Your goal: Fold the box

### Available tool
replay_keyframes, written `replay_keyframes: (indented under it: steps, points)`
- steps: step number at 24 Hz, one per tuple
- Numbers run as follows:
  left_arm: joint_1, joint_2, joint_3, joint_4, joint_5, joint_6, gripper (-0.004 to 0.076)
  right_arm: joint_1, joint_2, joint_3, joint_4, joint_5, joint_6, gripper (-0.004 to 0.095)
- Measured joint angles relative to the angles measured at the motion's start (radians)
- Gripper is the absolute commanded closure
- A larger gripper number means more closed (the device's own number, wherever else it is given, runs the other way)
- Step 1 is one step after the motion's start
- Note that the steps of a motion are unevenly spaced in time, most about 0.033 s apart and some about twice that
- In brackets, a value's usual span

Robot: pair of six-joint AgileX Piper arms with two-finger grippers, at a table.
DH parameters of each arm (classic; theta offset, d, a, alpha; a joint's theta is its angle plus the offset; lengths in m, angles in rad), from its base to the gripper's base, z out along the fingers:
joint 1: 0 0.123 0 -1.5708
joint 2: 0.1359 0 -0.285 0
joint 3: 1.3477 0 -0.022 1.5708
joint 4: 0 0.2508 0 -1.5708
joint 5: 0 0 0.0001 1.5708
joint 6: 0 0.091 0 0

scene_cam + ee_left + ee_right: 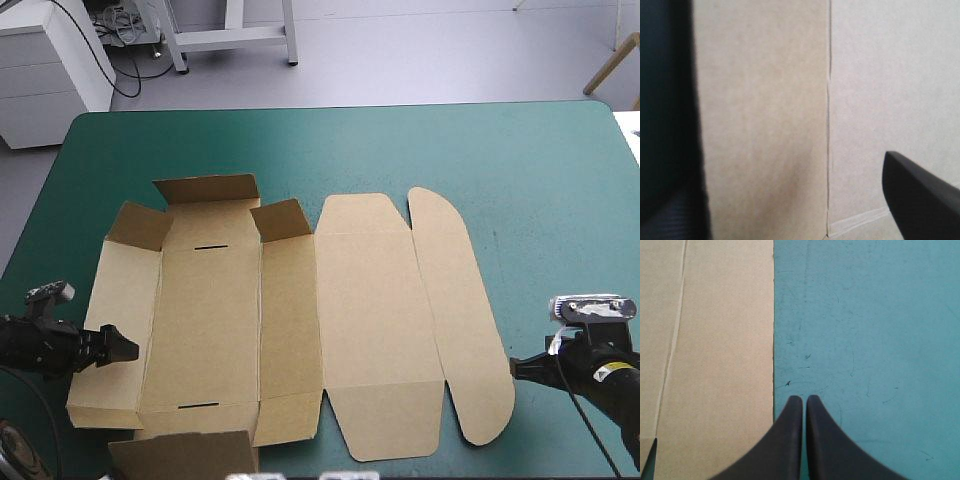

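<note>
Ease left gripper [122,347], jaws apart, onto the near wall of the box [300,330]; hold right gripper [518,368], jaws together, clear

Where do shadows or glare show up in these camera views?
High view: even light, soft shading only on the box's raised corner flaps, no glare on the teal-green cover. Left wrist view: soft shadow low on the box's tan strip. Right wrist view: no hard shadow around the right gripper.

Left gripper [125,348] spread apart, right gripper [804,399] pinched together
</note>
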Motion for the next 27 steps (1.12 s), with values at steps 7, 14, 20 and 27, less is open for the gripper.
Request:
replay_keyframes:
  steps: [7,14,20,27]
  points:
    - [-0.023,0.0,0.0,0.012,0.001,-0.026,0.019,0.0,0.0,0.0,0.0,0.0,0.0,0.09]
    - [-0.027,0.0,0.0,0.05,0.001,-0.06,0.0436,0.0,0.0,0.0,0.0,0.0,0.0,0.09]
    - [-0.027,0.0,0.0,0.021,0.0,-0.065,0.0438,0.0,0.0,0.0,0.0,-0.003,-0.001,0.09]
    - [-0.027,0.0,0.0,0.004,0.0,-0.078,0.0438,0.0,0.0,0.0,0.0,-0.003,-0.001,0.09]
